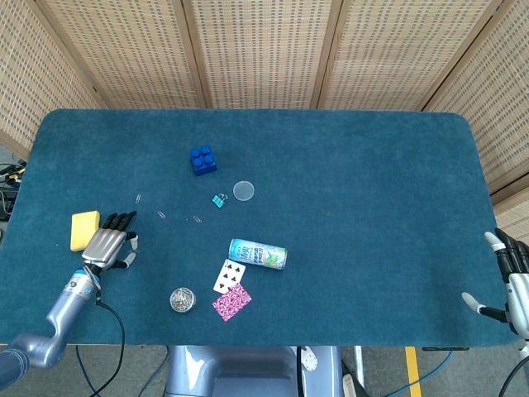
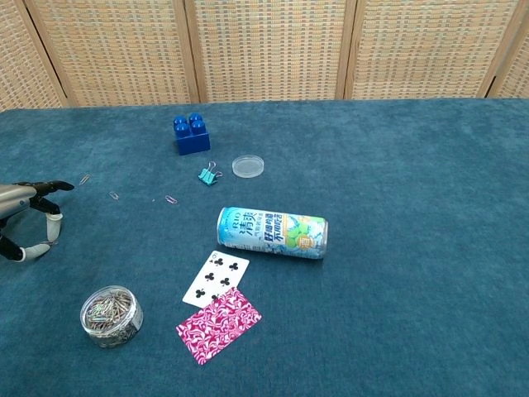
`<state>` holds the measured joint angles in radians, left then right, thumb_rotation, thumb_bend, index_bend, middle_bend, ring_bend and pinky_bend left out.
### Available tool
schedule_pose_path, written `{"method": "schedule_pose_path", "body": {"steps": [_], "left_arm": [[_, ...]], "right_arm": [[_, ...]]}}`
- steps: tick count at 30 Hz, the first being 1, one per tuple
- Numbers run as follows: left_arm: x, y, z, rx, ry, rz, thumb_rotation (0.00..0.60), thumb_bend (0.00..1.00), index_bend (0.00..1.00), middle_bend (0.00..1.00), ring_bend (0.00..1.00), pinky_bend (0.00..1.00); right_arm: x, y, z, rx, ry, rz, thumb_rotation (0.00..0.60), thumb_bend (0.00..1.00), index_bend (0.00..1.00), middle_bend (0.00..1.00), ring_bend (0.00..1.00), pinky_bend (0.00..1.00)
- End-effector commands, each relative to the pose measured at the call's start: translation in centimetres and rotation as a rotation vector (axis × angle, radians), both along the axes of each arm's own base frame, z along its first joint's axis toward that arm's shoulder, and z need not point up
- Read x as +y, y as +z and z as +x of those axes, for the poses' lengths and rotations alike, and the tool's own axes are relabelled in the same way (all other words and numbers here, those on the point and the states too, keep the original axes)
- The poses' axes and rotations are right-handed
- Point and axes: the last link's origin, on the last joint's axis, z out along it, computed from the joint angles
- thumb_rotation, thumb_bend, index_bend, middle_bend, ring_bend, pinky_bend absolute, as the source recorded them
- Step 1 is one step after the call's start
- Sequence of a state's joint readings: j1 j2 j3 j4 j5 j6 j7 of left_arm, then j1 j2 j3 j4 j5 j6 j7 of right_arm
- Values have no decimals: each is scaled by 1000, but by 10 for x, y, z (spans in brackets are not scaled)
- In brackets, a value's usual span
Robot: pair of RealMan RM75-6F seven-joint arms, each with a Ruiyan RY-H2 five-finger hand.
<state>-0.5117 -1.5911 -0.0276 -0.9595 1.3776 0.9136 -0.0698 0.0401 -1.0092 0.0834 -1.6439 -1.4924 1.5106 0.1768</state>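
Left hand (image 1: 108,242) hovers empty, thumb and forefinger curled nearly together, beside the sponge (image 1: 83,229) and a paperclip (image 2: 51,242); nothing is gripped yet.

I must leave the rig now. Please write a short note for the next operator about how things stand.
Left hand: holds nothing, thumb and forefinger curled nearly together, low over the cloth beside the yellow sponge. A loose paper clip lies just ahead of its fingertips.
Right hand: open, holds nothing, at the table's right edge.
Jar of paper clips stands nearer the front edge, lid apart.
Done: nothing picked up. Left: clips lie loose on the cloth.
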Motion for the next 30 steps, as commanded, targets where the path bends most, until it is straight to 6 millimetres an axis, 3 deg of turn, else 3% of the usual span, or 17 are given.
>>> {"method": "schedule_pose_path", "body": {"steps": [1,30], "left_arm": [[0,0,0,1,2,0,600,377,532,0,0,0],[-1,0,1,2,-18,8,600,468,702,0,0,0]], "right_arm": [[0,0,0,-1,0,0,600,0,49,0,0,0],[0,0,0,-1,1,0,600,0,49,0,0,0]]}}
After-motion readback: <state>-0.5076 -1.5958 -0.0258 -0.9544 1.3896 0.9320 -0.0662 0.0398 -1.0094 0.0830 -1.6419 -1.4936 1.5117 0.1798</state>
